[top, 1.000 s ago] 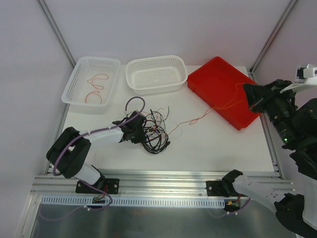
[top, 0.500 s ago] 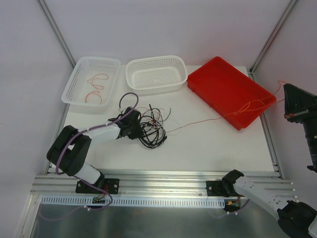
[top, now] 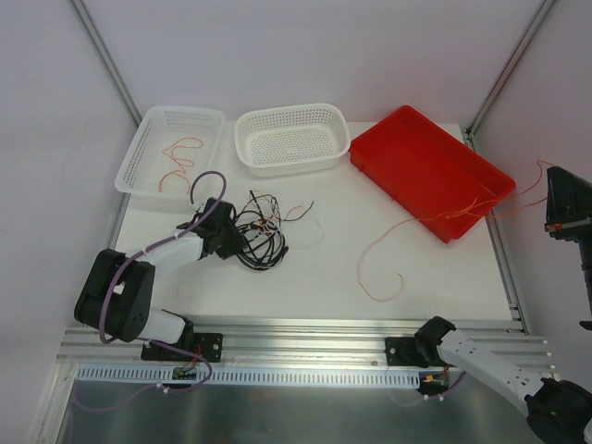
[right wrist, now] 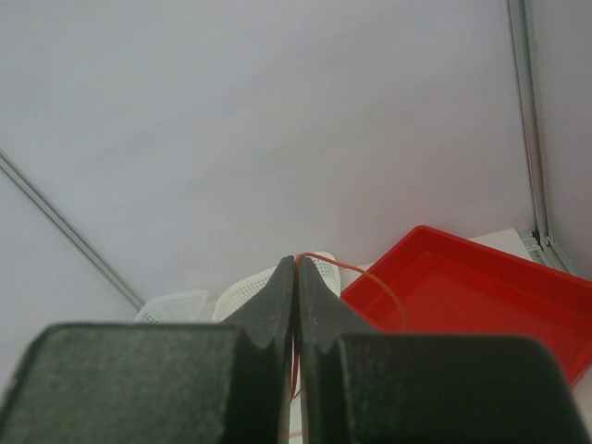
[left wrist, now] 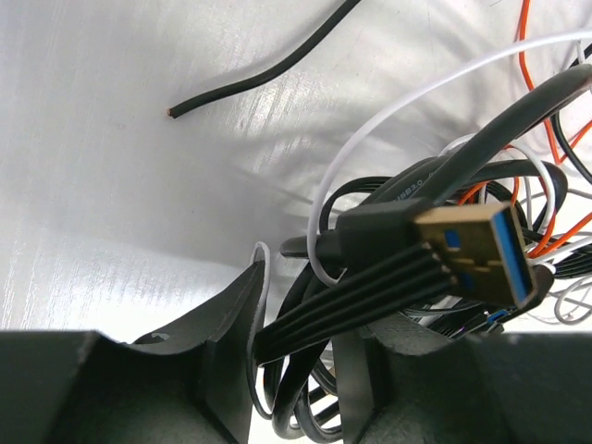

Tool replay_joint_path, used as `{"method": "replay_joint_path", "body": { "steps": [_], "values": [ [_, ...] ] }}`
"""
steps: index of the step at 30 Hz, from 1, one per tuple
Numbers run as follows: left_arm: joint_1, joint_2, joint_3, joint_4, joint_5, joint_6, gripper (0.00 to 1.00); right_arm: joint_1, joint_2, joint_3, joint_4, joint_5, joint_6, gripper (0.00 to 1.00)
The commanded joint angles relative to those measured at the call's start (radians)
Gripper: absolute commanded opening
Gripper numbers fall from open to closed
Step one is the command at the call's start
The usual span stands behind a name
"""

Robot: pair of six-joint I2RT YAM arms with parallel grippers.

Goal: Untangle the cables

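Observation:
The cables form a tangle [top: 261, 237] of black cords, white and red-orange wires on the table left of centre. My left gripper [top: 231, 242] sits at the tangle's left side. In the left wrist view its jaws [left wrist: 310, 305] stand open, with black cords [left wrist: 305, 370] and a flat black lead with a blue USB plug [left wrist: 472, 250] lying between them. My right gripper [top: 552, 199] hangs high beyond the table's right edge. It is shut [right wrist: 297, 268] on one red-orange wire [top: 379, 254], which drapes over the red tray's corner and ends in a loose curl on the table.
A white basket [top: 139, 157] at the back left holds a red-orange wire [top: 180, 162]. A second white basket [top: 242, 129] stands beside it. The red tray [top: 398, 194] lies at the back right. A loose black wire end [left wrist: 250, 83] lies ahead of the left fingers.
The right gripper rose and moved right, drawing the red-orange wire free of the tangle; its tail now curls on the table. The left gripper dragged the tangle leftward and its jaws widened.

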Motion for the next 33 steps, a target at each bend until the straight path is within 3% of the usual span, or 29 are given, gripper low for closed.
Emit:
{"method": "replay_joint_path", "body": {
  "steps": [1, 3, 7, 10, 11, 16, 24, 29, 33],
  "values": [
    [0.006, -0.003, -0.045, -0.11, -0.017, 0.031, 0.34, 0.022, -0.006, -0.028, 0.013, 0.036, -0.028, 0.01],
    [0.006, -0.015, -0.059, -0.108, 0.008, 0.031, 0.37, 0.024, -0.017, -0.062, 0.002, 0.033, -0.009, 0.01],
    [-0.008, -0.066, -0.074, -0.108, 0.055, 0.029, 0.57, 0.027, -0.022, -0.175, -0.03, -0.047, 0.043, 0.01],
    [-0.04, -0.156, -0.083, -0.11, 0.12, 0.032, 0.7, 0.027, -0.017, -0.298, -0.033, -0.122, 0.124, 0.01],
    [-0.055, -0.211, -0.085, -0.108, 0.132, 0.032, 0.8, 0.025, -0.019, -0.338, -0.022, -0.17, 0.142, 0.01],
    [-0.103, -0.437, -0.105, -0.13, 0.178, 0.026, 0.99, 0.025, 0.0, -0.563, 0.047, -0.318, 0.254, 0.01],
    [-0.265, -0.669, -0.058, -0.141, 0.146, 0.013, 0.99, 0.031, 0.061, -0.76, 0.194, -0.462, 0.365, 0.01],
    [-0.462, -0.655, 0.05, -0.125, 0.071, 0.045, 0.99, 0.074, 0.093, -0.837, 0.262, -0.487, 0.426, 0.01],
    [-0.636, -0.589, 0.122, -0.085, -0.07, 0.133, 0.99, 0.131, 0.131, -0.857, 0.286, -0.464, 0.44, 0.01]
  ]
}}
